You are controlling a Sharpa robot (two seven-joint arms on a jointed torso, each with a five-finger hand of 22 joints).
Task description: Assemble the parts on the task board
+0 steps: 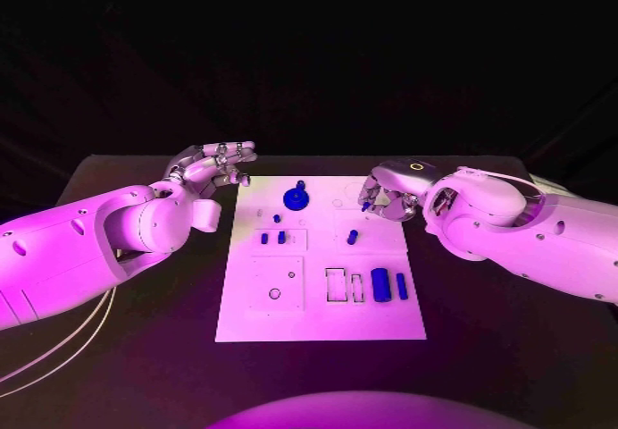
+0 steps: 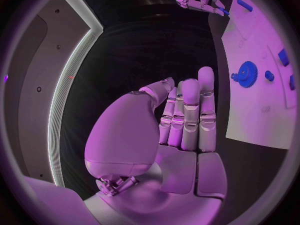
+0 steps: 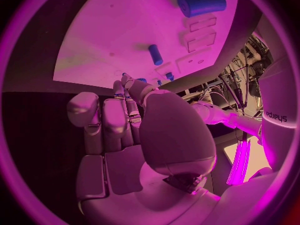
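Lying flat in the middle of the table: white task board (image 1: 322,308). Resting near its far edge: blue gear (image 1: 297,196). Standing toward the left: three small blue pegs (image 1: 273,236). Standing near the middle: short blue pin (image 1: 352,237). Lying side by side at the right: thick blue cylinder (image 1: 380,284) and thin blue rod (image 1: 402,286).

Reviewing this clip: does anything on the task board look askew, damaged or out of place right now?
Nothing stands out. The task board lies flat and square on the table; the blue gear sits at its far end and the blue cylinder near its right edge. The left hand holds nothing; the right hand holds a small blue peg.
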